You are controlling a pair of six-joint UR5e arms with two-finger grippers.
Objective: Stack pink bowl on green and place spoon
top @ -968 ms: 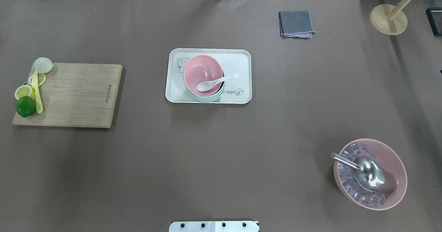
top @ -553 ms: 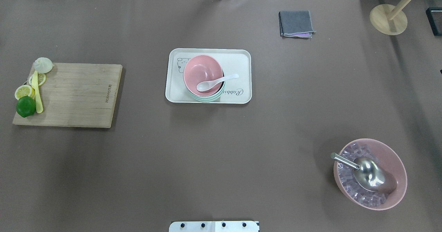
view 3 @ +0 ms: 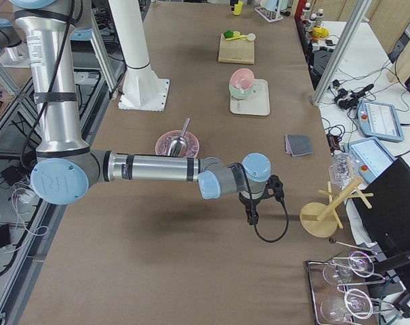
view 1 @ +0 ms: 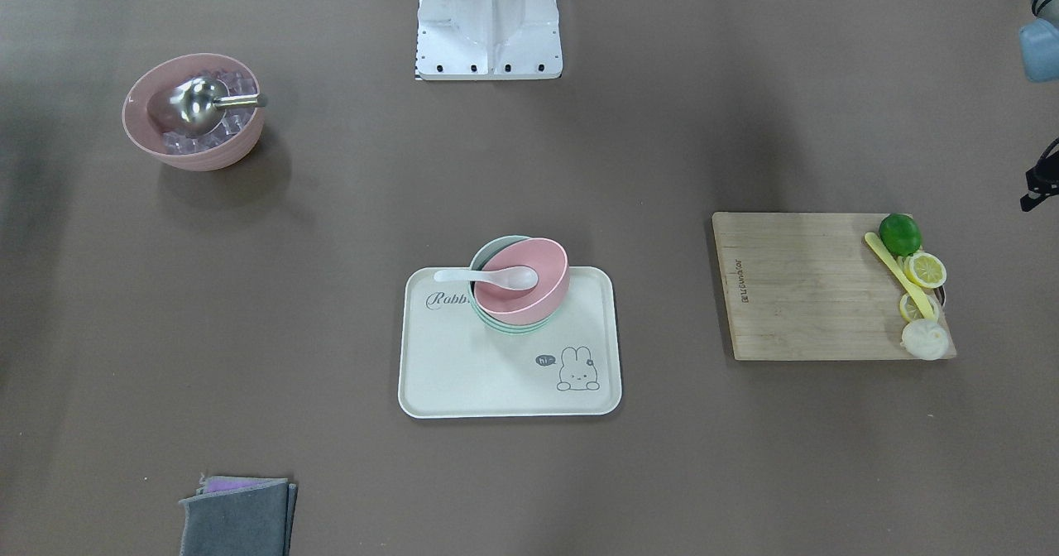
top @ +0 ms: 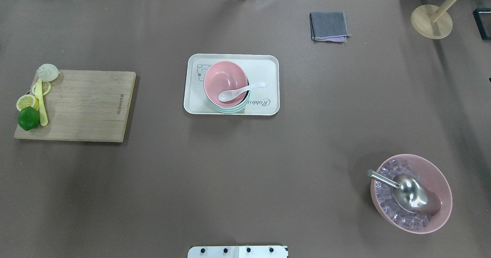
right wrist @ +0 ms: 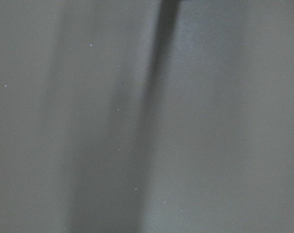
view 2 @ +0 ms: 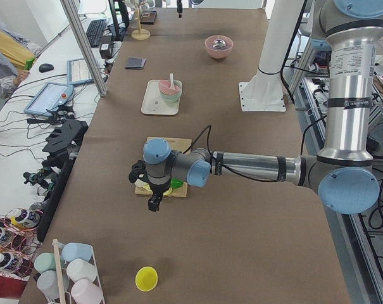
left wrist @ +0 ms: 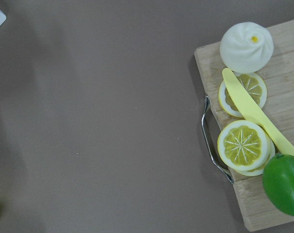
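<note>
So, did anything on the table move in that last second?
Nothing visibly changed in the overhead view. The pink bowl sits in the green bowl on the tray, with the white spoon resting in it, just as before. No arm or tool shows in that view, then or now.

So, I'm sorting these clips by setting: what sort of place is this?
Most likely a robotics lab's data-collection bench, not a kitchen: an industrial robot arm reaches over a covered table, control tablets and loose cables sit beside it, and there are staged props like the cutting board.
</note>
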